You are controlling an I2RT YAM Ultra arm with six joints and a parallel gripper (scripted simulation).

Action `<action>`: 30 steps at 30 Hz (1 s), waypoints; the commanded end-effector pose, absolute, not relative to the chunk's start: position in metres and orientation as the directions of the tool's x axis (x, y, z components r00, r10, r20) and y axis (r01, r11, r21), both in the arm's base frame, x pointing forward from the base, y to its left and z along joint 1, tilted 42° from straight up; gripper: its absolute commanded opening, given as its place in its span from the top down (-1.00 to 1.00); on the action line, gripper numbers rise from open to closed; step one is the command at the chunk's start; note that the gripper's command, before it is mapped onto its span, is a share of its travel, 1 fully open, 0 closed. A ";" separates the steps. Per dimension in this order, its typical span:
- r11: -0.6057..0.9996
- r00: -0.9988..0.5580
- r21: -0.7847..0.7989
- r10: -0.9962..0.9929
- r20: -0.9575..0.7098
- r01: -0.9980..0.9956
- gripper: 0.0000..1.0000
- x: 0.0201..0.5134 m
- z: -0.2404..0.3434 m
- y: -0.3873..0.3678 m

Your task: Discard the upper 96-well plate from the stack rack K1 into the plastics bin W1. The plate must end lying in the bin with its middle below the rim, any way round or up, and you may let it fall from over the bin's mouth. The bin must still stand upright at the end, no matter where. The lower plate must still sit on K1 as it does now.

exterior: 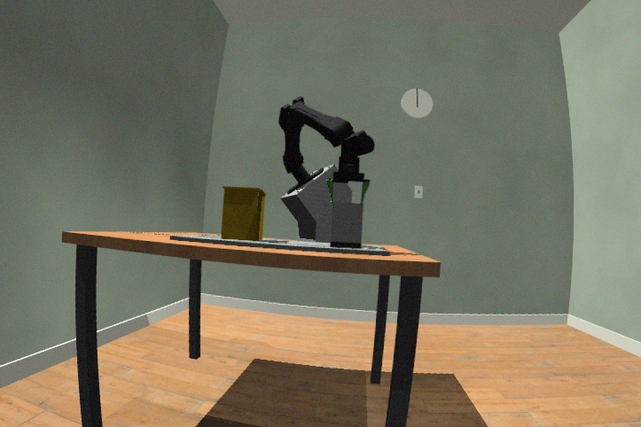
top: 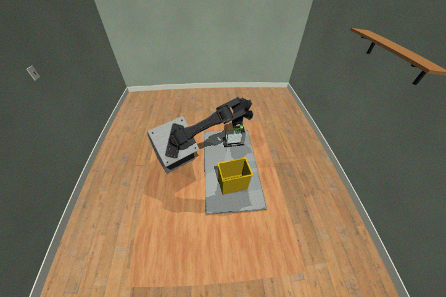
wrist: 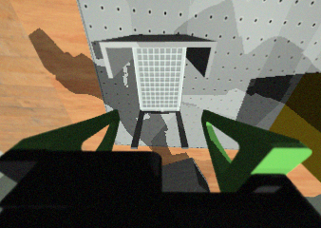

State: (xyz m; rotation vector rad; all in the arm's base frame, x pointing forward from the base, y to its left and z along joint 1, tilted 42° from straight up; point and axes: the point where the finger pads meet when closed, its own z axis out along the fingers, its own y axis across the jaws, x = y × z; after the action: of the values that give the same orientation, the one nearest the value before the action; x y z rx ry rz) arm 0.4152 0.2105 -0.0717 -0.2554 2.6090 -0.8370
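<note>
One white well plate (wrist: 160, 77) shows from above as a fine grid, seated on top of rack K1 (wrist: 111, 59), a grey frame with dark legs. Only this upper plate is visible; the lower one is hidden beneath it. The rack stands on a grey perforated mat (top: 213, 164) near the far end of the worktop (exterior: 240, 252), toward the arm's side.

Directly over the rack hangs the end effector (wrist: 160, 135), fingers spread to their full width and holding nothing. Its green fingers straddle the plate's width in the wrist view, one on each side, without touching plate or rack. In the exterior view the green tips (exterior: 364, 189) sit level with the rack's top, just outside its walls; whether they brush it cannot be told from there.

Bin W1 (top: 234, 175), yellow and open-topped, stands upright on the same mat, nearer the worktop's middle and apart from the rack. Its mouth faces up and its inside is in shadow.

Beyond the mat's edge, the arm (top: 209, 122) reaches over from a tilted grey base plate (top: 155, 134) set toward the worktop's left edge in the top view.
</note>
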 end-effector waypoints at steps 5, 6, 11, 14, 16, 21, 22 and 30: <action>0.793 -0.902 -0.604 -0.315 -0.296 -0.079 -1.00 0.413 -0.085 0.209; 0.793 -0.903 -0.604 -0.312 -0.296 -0.077 -1.00 0.414 -0.086 0.207; 0.801 -0.896 -0.594 -0.313 -0.314 -0.072 -1.00 0.421 -0.086 0.209; 0.793 -0.901 -0.604 -0.316 -0.296 -0.080 -1.00 0.419 -0.096 0.202; 0.795 -0.903 -0.603 -0.310 -0.297 -0.075 -1.00 0.422 -0.098 0.198; 0.801 -0.896 -0.594 -0.316 -0.313 -0.075 -1.00 0.425 -0.094 0.202; 0.799 -0.899 -0.597 -0.313 -0.307 -0.075 -1.00 0.426 -0.100 0.199; 0.796 -0.899 -0.599 -0.318 -0.300 -0.082 -1.00 0.429 -0.111 0.193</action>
State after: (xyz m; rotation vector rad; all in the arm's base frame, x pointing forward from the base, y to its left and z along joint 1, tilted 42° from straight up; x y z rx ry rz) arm 0.4347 0.1852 -0.1046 -0.2486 2.6103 -0.8407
